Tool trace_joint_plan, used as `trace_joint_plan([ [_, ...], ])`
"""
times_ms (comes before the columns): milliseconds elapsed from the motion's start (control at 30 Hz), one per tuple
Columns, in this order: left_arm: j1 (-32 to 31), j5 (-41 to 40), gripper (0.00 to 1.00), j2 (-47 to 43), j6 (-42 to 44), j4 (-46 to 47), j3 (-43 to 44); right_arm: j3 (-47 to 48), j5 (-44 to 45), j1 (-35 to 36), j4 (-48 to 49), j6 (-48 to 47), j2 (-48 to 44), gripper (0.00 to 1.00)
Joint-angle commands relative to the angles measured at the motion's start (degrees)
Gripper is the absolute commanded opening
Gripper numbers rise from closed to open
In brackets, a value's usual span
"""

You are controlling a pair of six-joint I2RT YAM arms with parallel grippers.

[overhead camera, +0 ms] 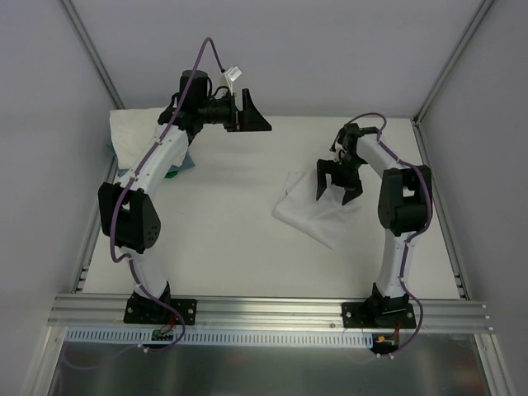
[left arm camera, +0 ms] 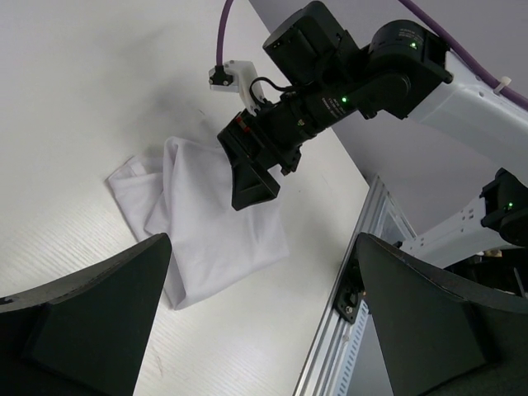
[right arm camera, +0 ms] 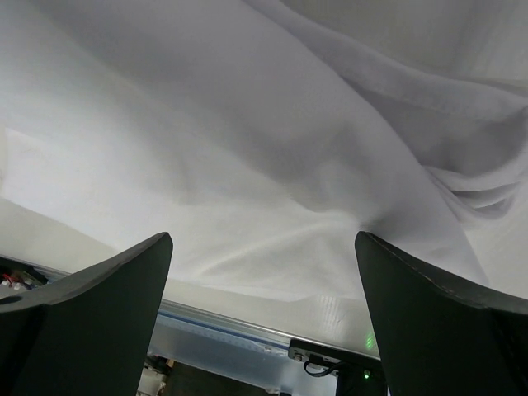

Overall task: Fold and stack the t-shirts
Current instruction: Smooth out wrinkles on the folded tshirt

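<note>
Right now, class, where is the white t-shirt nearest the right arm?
In the top view the t-shirt lies on the right half of the table, under the open right gripper, far from the white cloth in the far-left corner.

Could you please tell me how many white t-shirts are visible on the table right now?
2. One t-shirt lies crumpled at centre-right under the right tool. Another white heap sits in the far-left corner behind the left arm; it may hide more shirts.
</note>
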Motion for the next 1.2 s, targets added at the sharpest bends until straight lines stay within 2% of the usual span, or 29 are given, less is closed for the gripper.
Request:
trace_joint_plan([
  [0,0.7,2.3,0.98,-1.3,-0.9,3.2,-0.3,4.5,0.7,0.0,0.1,-1.0,-2.3,0.99],
  [200,1.5,3.0,0.99,-1.7,-2.0,4.0,-0.9,15.3,0.4,0.1,-3.2,-0.9,3.6,0.99],
  [333,2.0,3.1,0.99,-2.4,-2.0,4.1,-1.6,15.0,2.1,0.3,-4.0,-0.6,-0.3,0.99],
  [467,2.0,3.4,0.99,-2.6,-3.0,5.2,-2.8,4.4,5.5,-0.2,-2.7,-0.5,-10.0,1.00],
  [700,2.1,3.4,0.99,-2.2,-3.6,5.6,-2.7,-13.5,5.1,-2.9,2.7,2.0,-19.5,0.99],
  [967,2.0,2.7,0.99,-2.5,-2.9,4.1,-2.6,-20.9,5.4,-3.4,6.6,2.9,-21.1,1.00],
  [1067,2.0,2.4,0.99,-3.1,-2.3,3.3,-2.6,-21.1,7.7,-3.4,7.0,3.3,-18.6,0.99],
  [1167,2.0,2.0,0.99,-3.9,-1.4,1.7,-2.6,-19.9,14.1,-3.7,6.6,5.0,-17.4,0.99],
])
